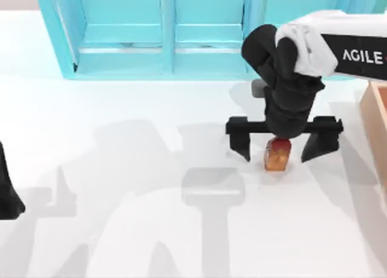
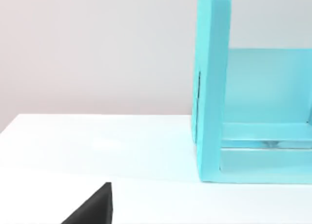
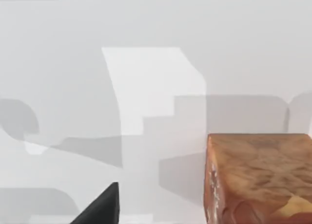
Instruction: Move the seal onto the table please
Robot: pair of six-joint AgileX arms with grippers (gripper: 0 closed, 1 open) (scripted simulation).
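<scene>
The small orange-brown marbled seal (image 1: pixel 277 155) with a reddish top stands on the flat white surface (image 1: pixel 121 187), between the 2 spread black fingers of the right claw (image 1: pixel 284 146); left claw (image 1: pixel 7 193), state unclear, parked at the left edge

Surface (image 1: pixel 121 169): white, flat, plain. Light-blue shelf unit (image 1: pixel 163 33) stands on it along the far edge. Seal (image 1: pixel 277 154), orange-brown with a reddish top, rests on the surface in front of the shelf unit's right end. Tan wooden box (image 1: pixel 375 124) sits right of the seal, at the surface's right edge.
</scene>
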